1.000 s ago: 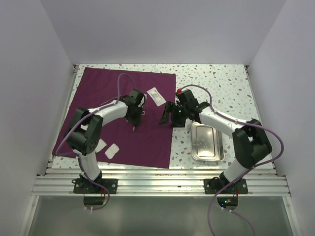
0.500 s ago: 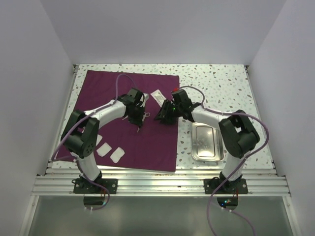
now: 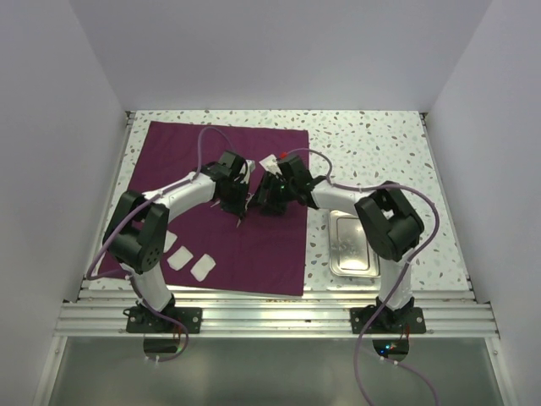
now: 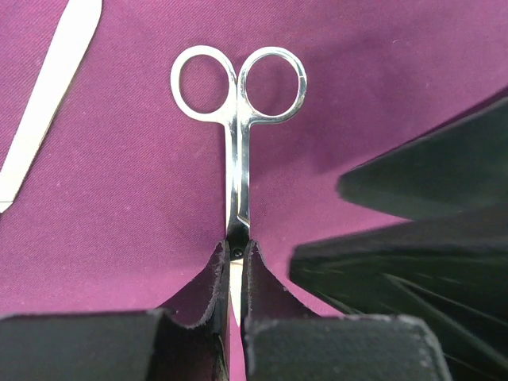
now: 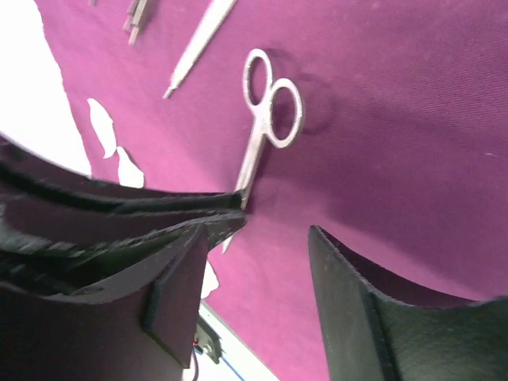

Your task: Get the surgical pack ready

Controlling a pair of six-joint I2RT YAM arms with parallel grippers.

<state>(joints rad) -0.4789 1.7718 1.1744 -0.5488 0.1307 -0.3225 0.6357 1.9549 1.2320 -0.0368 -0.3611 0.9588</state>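
**Surgical pack, part laid out: handling notes**

Item 1. Maroon cloth [image 3: 169, 152]. Lies flat over the 9 o'clock half of the desk [image 3: 380, 144]. Judged soft and limp, apt to wrinkle and drag. Best taken at a corner or hem, but a tug will likely shift whatever rests on it.

Item 2. Scissors [image 4: 238, 159]. Sit at about 2 o'clock from the cloth's middle, on or just above the fabric; contact cannot be told. The rings point to 12 o'clock in the left wrist view. The left claw [image 4: 236, 262] is closed on the shanks beside the pivot. Judged light, rigid and slick polished steel. Such a narrow hold may let them swivel, and the shank near the pivot seems the soundest place.

Item 3. Right claw [image 5: 274, 230]. Its jaws are apart with nothing between them, mostly cloth showing through the gap. It sits just beside the left claw, at 3 o'clock of it from above.

Item 4. Steel tray [image 3: 353, 245]. Rests on bare desk at 3 o'clock of the cloth, just off its edge. Appears empty. Judged stiff, light and slippery; take it by the rim.

Item 5. White pads [image 3: 190, 264]. Lie near the cloth's 6 o'clock edge. Judged very light and soft; a shallow pinch should do.

Item 6. White strip [image 4: 48, 95]. Lies at 10 o'clock of the scissors. Its kind is unclear.
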